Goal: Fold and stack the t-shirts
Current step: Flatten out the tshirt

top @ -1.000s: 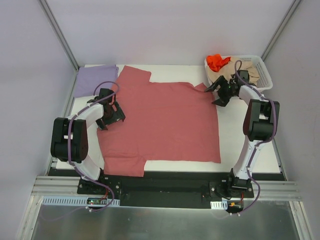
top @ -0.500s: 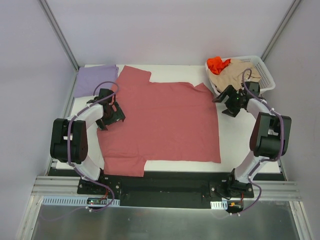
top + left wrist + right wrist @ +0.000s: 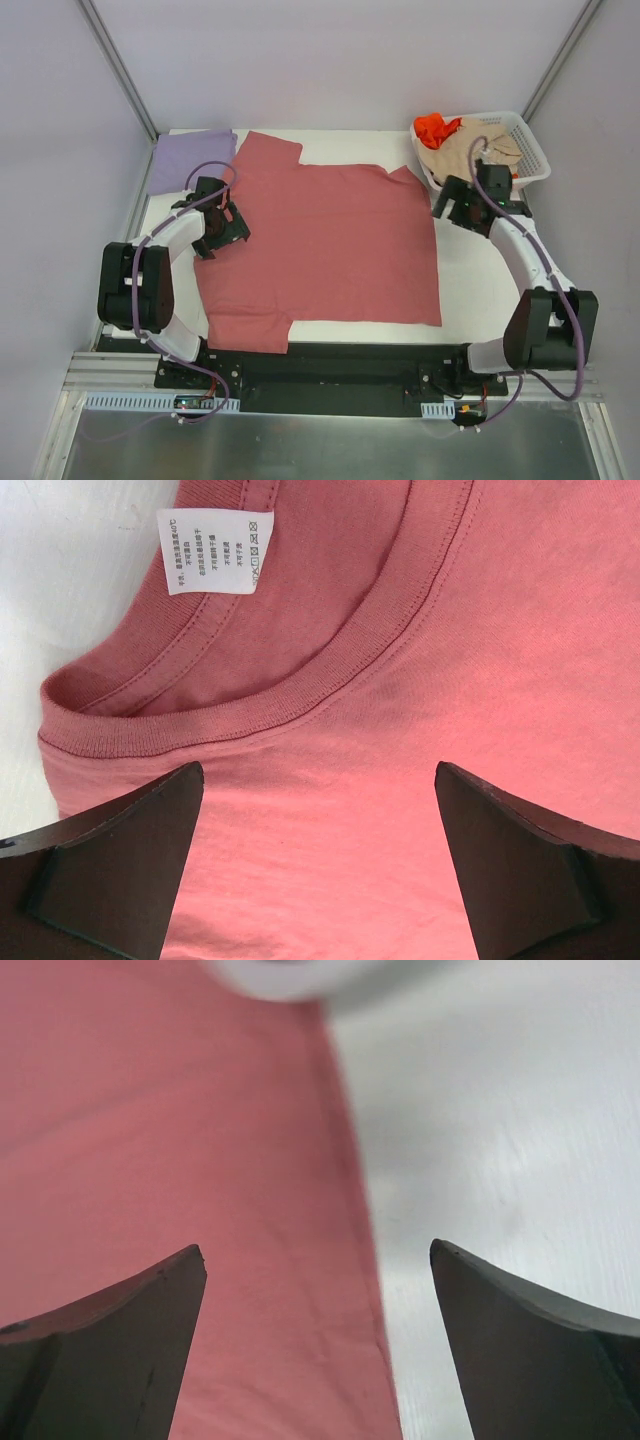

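A rose-red t-shirt (image 3: 330,245) lies spread flat on the table (image 3: 480,290). The left gripper (image 3: 318,770) hangs just above its collar (image 3: 330,665) at the shirt's left edge, fingers wide apart, holding nothing. The right gripper (image 3: 318,1250) hovers over the shirt's far right edge, likewise spread and empty.

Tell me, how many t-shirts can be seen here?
4. The red tee lies spread mid-table; the purple tee lies at the far left corner; the beige tee and orange tee are in the basket, far right. More may be hidden under them.
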